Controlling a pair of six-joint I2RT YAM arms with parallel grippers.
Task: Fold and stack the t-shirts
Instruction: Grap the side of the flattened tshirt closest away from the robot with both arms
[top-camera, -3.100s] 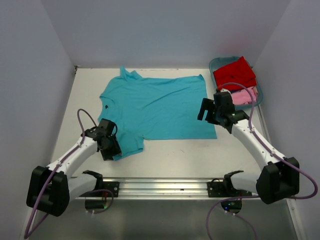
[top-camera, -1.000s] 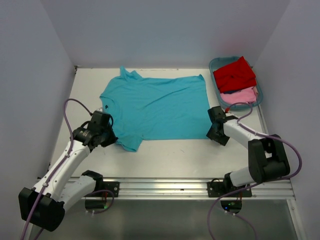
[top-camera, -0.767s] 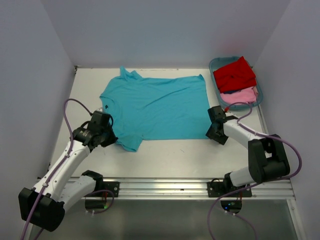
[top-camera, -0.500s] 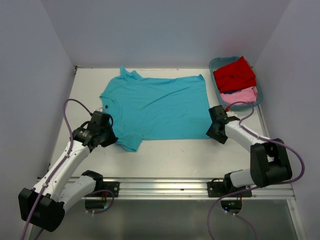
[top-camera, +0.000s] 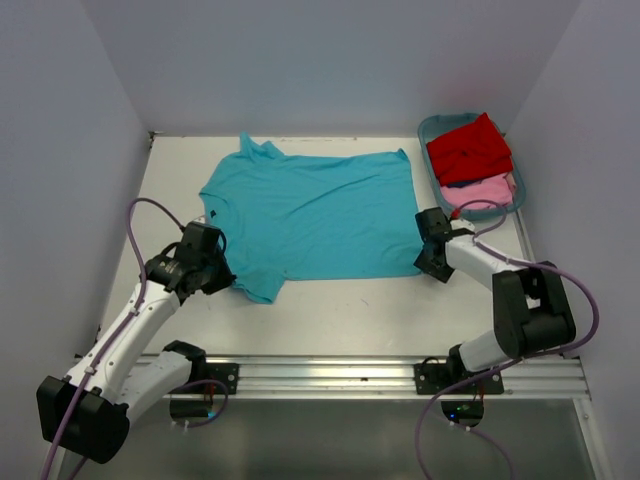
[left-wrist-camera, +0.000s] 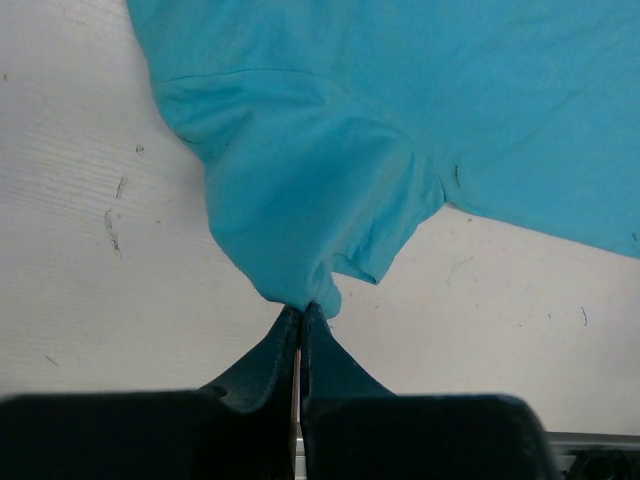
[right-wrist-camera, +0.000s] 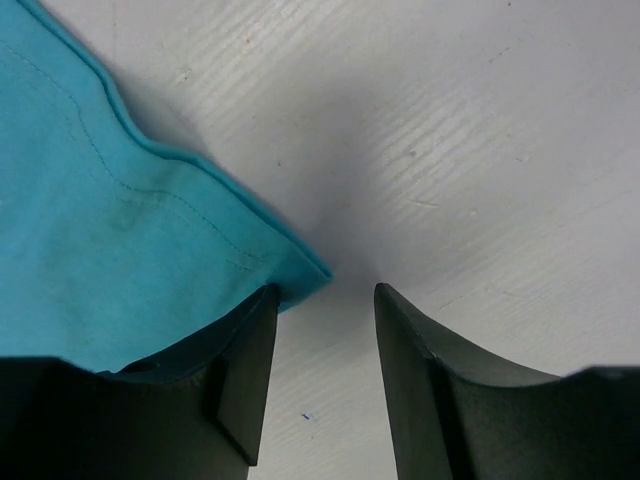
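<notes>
Turquoise cloth covered much of the white table (top-camera: 350, 315): the turquoise t-shirt (top-camera: 315, 210) lay spread flat, its collar toward the far left. We saw the left gripper (left-wrist-camera: 300, 318) pressed together on the tip of the near sleeve, pinching the cloth. The right gripper (right-wrist-camera: 322, 295) stood with its jaws spread at the shirt's near right hem corner, whose tip reached into the gap. We saw the red t-shirt (top-camera: 468, 148) and the pale pink t-shirt (top-camera: 487, 190) in the teal tub (top-camera: 428, 130) at the far right
</notes>
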